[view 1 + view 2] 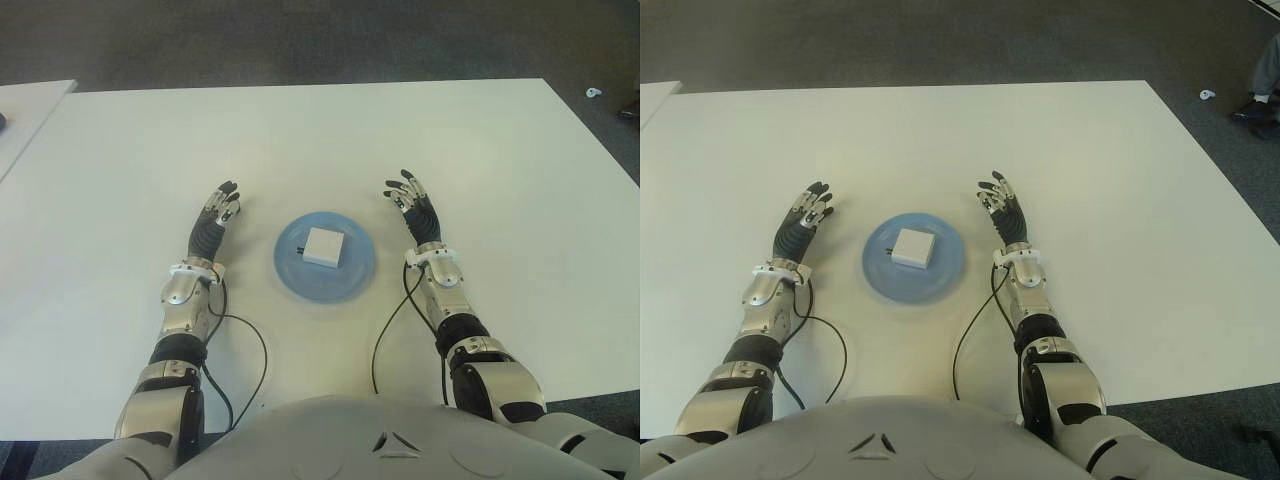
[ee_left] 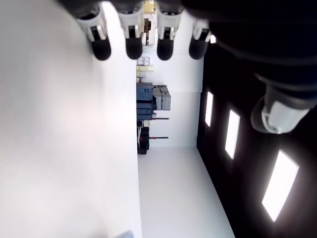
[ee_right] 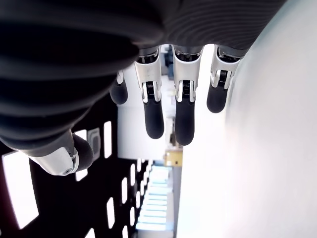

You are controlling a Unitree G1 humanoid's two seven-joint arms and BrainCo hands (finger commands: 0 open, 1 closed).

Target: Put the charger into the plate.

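Left eye view showed the white square charger (image 1: 324, 247) lying inside the round blue plate (image 1: 290, 268) on the white table (image 1: 480, 160), between the empty, extended-fingered left hand (image 1: 214, 225) and right hand (image 1: 415, 212).

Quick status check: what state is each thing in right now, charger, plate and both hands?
charger: lying in the plate, not held.
plate: flat on the table, between the hands, holding the charger.
left hand: open, empty, left of the plate.
right hand: open, empty, right of the plate.
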